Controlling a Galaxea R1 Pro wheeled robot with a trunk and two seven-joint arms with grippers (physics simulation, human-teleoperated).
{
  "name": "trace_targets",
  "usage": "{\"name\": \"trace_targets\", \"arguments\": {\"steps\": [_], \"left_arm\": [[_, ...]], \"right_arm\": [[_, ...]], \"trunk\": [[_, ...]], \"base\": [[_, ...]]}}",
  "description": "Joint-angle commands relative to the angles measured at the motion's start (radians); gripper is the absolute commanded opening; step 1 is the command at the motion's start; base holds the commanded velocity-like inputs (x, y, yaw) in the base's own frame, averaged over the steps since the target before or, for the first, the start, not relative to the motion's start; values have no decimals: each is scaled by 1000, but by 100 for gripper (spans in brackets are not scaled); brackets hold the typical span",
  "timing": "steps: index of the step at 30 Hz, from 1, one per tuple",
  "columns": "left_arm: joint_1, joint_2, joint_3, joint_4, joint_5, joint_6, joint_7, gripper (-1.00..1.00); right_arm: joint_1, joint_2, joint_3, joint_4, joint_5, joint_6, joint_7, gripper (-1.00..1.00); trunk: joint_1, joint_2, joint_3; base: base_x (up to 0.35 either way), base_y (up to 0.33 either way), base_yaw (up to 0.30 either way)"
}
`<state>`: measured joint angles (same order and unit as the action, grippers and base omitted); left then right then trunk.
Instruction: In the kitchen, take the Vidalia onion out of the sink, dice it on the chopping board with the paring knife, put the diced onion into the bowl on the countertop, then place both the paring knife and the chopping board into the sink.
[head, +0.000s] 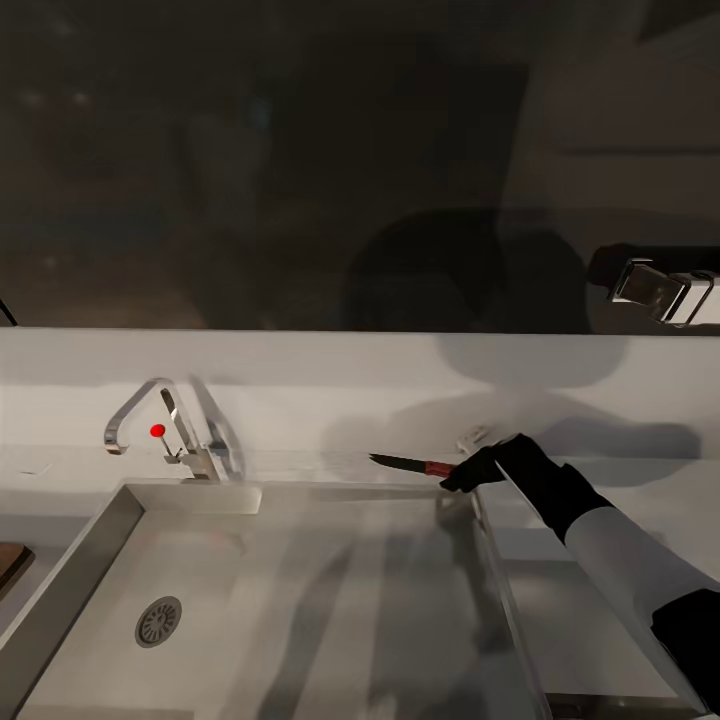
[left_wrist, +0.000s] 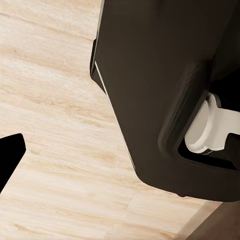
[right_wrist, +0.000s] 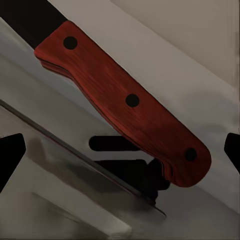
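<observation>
The rectangular grey steel sink (head: 300, 600) lay below the fingers of the right gripper (head: 466, 476). A brown wooden chopping board (head: 10, 562) showed only a corner, far from those fingers. The short paring knife (head: 410, 464), dark blade and red handle (right_wrist: 125, 100), was clamped in the right fingers, its point away from them. The left gripper's state I could not tell.

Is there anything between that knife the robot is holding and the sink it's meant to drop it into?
Nothing visible. The right gripper holds the paring knife above the sink's back edge, the basin below it bare.
</observation>
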<state>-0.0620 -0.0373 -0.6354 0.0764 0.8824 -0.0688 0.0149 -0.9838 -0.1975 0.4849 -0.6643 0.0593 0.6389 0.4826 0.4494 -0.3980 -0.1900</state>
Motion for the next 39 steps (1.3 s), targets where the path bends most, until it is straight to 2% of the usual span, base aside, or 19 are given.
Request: {"name": "trace_targets", "arguments": {"steps": [1, 6, 10, 14, 39], "left_arm": [[-2, -1, -6, 3, 3, -5, 0, 100], [-2, -1, -6, 3, 3, -5, 0, 100], [-1, -1, -6, 3, 3, -5, 0, 100], [-2, -1, -6, 3, 3, -5, 0, 100], [-1, -1, -6, 3, 3, -5, 0, 100]], "right_arm": [[-1, -3, 3, -2, 6, 3, 6, 100], [-1, -10, -7, -9, 4, -8, 17, 100], [-1, -11, -49, -10, 4, -28, 25, 100], [-1, -11, -69, -11, 5, -32, 26, 100], [-1, -16, -74, -13, 4, -34, 27, 100]], "trunk": [[1, -2, -2], [1, -2, -2], [1, -2, -2], [1, -2, -2], [1, -2, -33]], "base": [[0, 0, 0], [0, 0, 0], [0, 0, 0], [0, 0, 0], [0, 0, 0]]}}
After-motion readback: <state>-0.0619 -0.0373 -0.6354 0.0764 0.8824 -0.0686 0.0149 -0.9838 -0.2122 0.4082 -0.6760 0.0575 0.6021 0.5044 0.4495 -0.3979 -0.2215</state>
